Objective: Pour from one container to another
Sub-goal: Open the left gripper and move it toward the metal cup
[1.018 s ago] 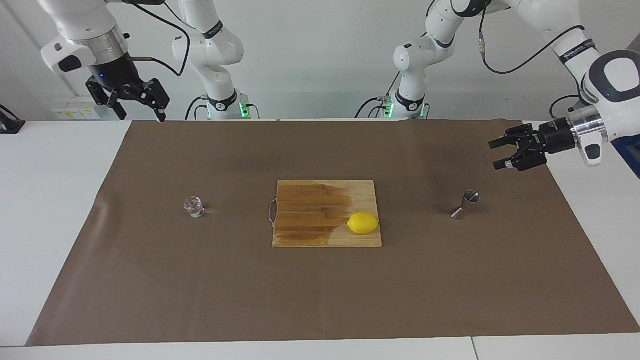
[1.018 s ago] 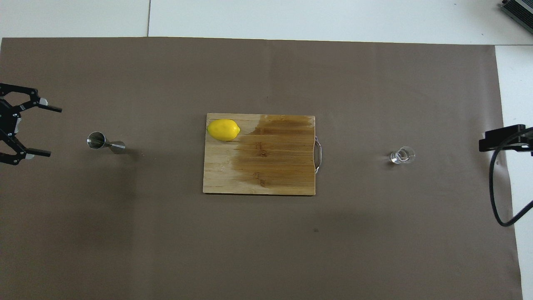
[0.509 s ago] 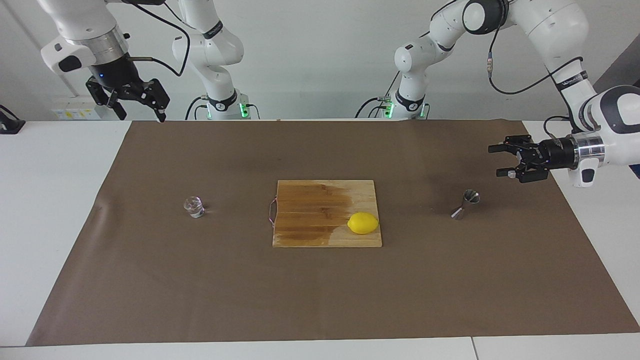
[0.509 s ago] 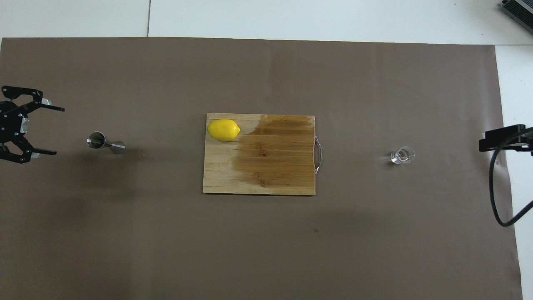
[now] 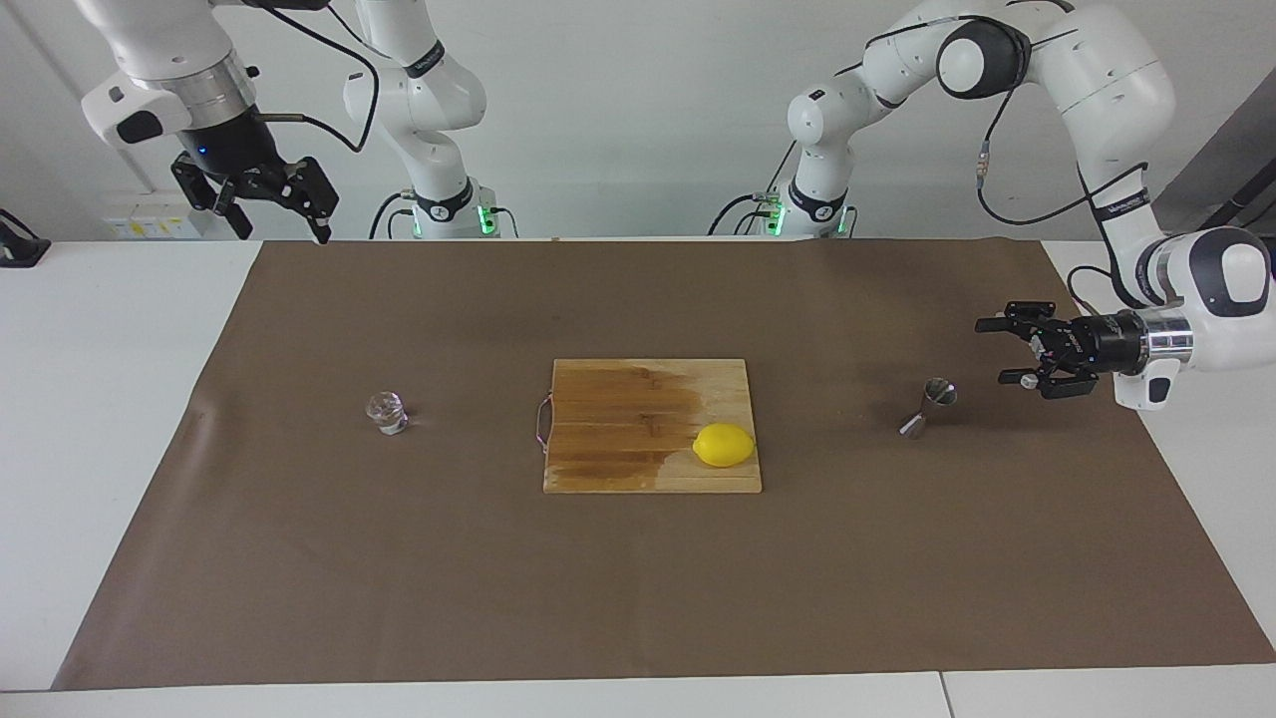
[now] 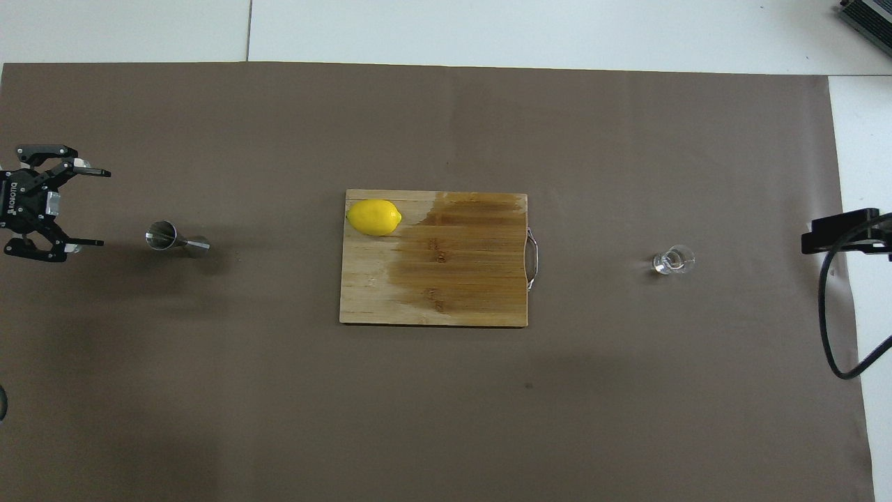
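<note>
Left claw (image 5: 1012,351): your left claw hangs well above the brown mat (image 5: 638,598) at the left arm's end of the desk (image 5: 100,399), turned on its side with its fingers spread wide and nothing between them; it sits just beside the jigger, apart from it.

Jigger (image 5: 929,407): the small steel jigger stands upright on the mat, hourglass waist between two cones, long axis vertical; it lies ahead of and below the left claw's open mouth, toward the middle of the desk.

Key relation: your left arm is by far the nearer to the jigger; I judge coming down and a short advance would bring the fingers to either side of the narrow waist; come in too low or off line and you may knock it over.

Glass cup (image 5: 387,413): the squat clear cup stands on the mat toward the right arm's end, well apart from the cutting board (image 5: 618,469) and the lemon (image 5: 724,445) on it.

Right claw (image 5: 261,204): your right claw waits high by the middle of the mat's edge at the right arm's end, released, holding nothing.

Change: against the earlier frames, your left claw has come down and drawn closer to the jigger's level; jigger, cup, lemon and right claw have not moved.
</note>
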Available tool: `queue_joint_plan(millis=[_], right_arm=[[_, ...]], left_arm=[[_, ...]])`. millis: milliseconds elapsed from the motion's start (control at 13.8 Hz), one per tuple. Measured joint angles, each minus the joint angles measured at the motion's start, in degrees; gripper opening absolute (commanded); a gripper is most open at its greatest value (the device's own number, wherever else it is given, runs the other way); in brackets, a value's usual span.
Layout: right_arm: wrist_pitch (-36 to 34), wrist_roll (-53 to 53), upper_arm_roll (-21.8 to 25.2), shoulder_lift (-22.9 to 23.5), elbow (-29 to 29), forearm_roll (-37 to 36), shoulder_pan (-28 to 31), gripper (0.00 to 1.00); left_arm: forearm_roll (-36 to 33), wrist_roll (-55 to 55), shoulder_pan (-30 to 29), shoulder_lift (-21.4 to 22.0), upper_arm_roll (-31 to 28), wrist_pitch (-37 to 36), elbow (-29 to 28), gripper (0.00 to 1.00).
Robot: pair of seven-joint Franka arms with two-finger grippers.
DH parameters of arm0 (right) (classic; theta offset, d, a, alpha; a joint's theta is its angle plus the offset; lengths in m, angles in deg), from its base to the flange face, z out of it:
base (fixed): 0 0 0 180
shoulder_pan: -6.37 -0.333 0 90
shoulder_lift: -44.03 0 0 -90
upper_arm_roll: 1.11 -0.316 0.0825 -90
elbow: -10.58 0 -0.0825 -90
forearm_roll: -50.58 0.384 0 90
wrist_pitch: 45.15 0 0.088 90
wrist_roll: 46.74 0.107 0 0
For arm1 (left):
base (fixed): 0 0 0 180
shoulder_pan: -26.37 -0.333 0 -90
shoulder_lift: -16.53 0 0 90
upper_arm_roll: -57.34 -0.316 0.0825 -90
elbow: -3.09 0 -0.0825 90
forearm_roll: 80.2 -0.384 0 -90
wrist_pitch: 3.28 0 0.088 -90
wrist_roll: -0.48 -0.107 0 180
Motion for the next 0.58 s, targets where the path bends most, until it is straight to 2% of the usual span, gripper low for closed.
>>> queue_joint_plan(millis=[364, 582], right_arm=[[0.0, 0.0, 0.0, 0.0, 0.0, 0.0, 0.0, 1.0], [0.0, 0.0, 0.0, 0.0, 0.0, 0.0, 0.0, 1.0]], left_arm=[[1.62, 4.24, -0.01, -1.03, 0.34, -0.62, -1.03, 1.0], [1.64, 4.09, -0.2, -3.96, 0.23, -2.61, -1.24, 1.0]])
